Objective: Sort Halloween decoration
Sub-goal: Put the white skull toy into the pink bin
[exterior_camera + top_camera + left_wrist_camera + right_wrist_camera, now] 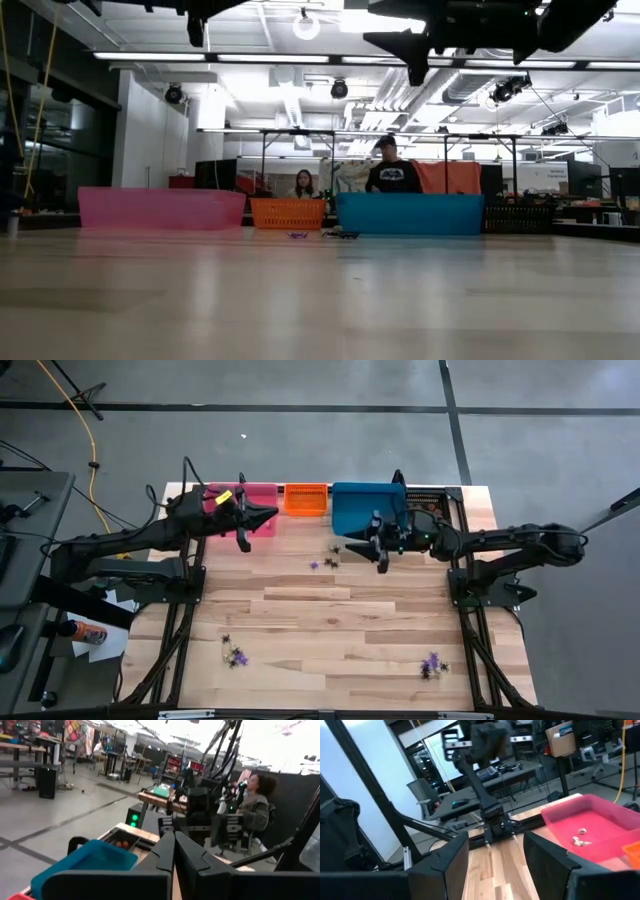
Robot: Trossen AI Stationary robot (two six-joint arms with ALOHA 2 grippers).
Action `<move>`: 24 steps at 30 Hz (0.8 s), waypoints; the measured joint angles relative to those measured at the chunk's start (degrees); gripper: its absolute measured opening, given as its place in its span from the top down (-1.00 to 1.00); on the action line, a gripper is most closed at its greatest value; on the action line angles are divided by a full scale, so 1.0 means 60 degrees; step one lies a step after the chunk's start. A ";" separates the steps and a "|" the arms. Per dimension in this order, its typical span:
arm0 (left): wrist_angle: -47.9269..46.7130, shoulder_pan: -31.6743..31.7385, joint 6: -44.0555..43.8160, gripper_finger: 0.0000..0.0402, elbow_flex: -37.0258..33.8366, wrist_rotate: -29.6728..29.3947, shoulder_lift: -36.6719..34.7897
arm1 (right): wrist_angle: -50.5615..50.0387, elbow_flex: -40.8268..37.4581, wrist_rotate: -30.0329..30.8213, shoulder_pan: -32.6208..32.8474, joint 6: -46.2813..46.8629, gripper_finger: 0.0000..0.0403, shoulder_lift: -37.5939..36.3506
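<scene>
The Halloween decoration lies as tiny purple and black trinkets on the wooden table: a few (322,562) before the blue bin, one cluster (234,654) near the front left, another (432,663) near the front right. Pale trinkets (580,838) lie in the pink bin (590,820). My left gripper (270,514) hovers shut by the pink bin's (240,508) right end, pointing level; its fingers (175,851) show nothing between them. My right gripper (352,546) hangs open and empty (495,855) in front of the blue bin (368,508), high above the table.
Along the far edge stand the pink bin, an orange bin (306,498), the blue bin and a black bin (432,494). Both arms hang high over the table (415,55). Bare wood (340,615) spreads across the middle. People sit and stand beyond the far edge (392,172).
</scene>
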 joint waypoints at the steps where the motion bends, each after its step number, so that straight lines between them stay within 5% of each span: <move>1: -0.0046 -0.0004 0.0052 1.00 0.0000 0.0061 0.0057 | -0.0034 0.0091 0.0001 0.0043 -0.0026 0.09 0.0052; 12: -0.1679 -0.0369 0.1004 1.00 -0.0004 0.0254 0.0126 | -0.0788 0.0792 0.0190 0.0163 -0.0883 0.15 0.0219; 21: -0.1658 -0.0811 0.1314 1.00 -0.0004 0.0252 0.0188 | -0.1006 0.0989 0.0427 0.0131 -0.1380 0.88 0.0222; 24: -0.1679 -0.0897 0.1438 1.00 -0.0004 0.0251 0.0313 | -0.1208 0.0989 0.0424 0.0108 -0.1339 0.95 0.0222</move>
